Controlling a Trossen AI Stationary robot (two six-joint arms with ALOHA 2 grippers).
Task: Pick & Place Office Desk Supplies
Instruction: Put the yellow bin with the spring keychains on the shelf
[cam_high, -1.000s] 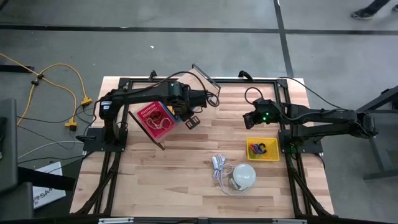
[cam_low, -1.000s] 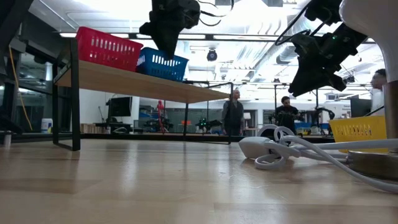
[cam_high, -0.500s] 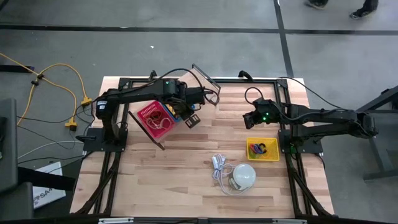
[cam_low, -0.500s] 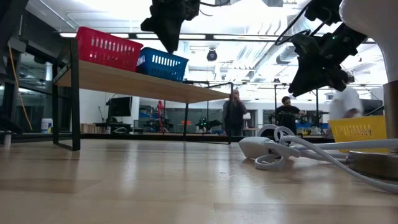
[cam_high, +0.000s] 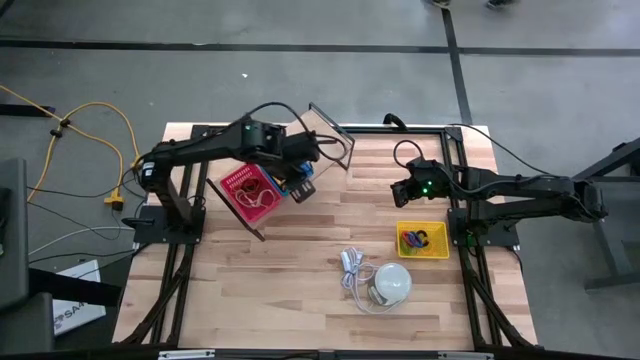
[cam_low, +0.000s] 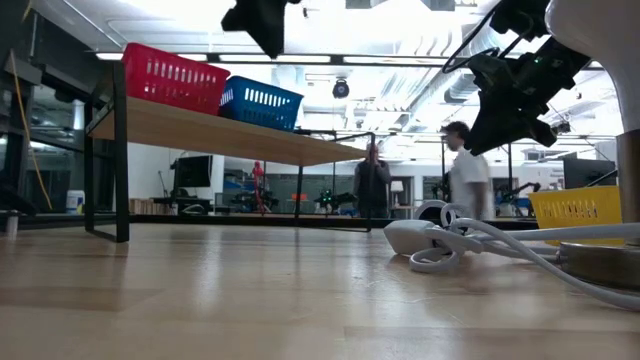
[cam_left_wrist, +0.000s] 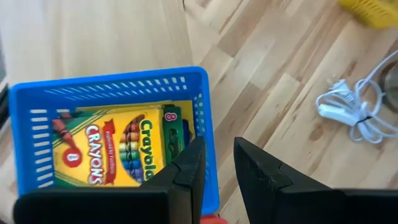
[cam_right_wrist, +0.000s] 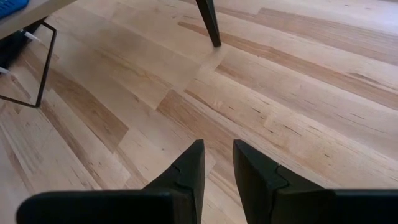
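I see a pale wood-plank worktop (cam_high: 300, 260) on a grey concrete floor (cam_high: 300, 80); in the low view a lit workshop lies behind it, with one person (cam_low: 466, 178) walking and another (cam_low: 373, 185) standing farther off; a raised wooden shelf (cam_low: 230, 135) on dark legs carries a red basket (cam_high: 248, 192) and a blue basket (cam_left_wrist: 112, 99) side by side; the blue one holds a yellow-green Crayola crayon box (cam_left_wrist: 118, 146); the red one holds tan rubber bands (cam_high: 262, 197); a yellow tray (cam_high: 421, 241) near the right arm holds small orange, green and purple clips (cam_high: 417, 238); a white dome with its cord (cam_high: 385, 282) lies near the worktop's front; my left claw (cam_left_wrist: 216, 165) hangs over the blue basket's edge, fingers slightly apart, holding nothing; my right claw (cam_right_wrist: 217, 165) waits above bare planks, fingers narrowly apart, empty.
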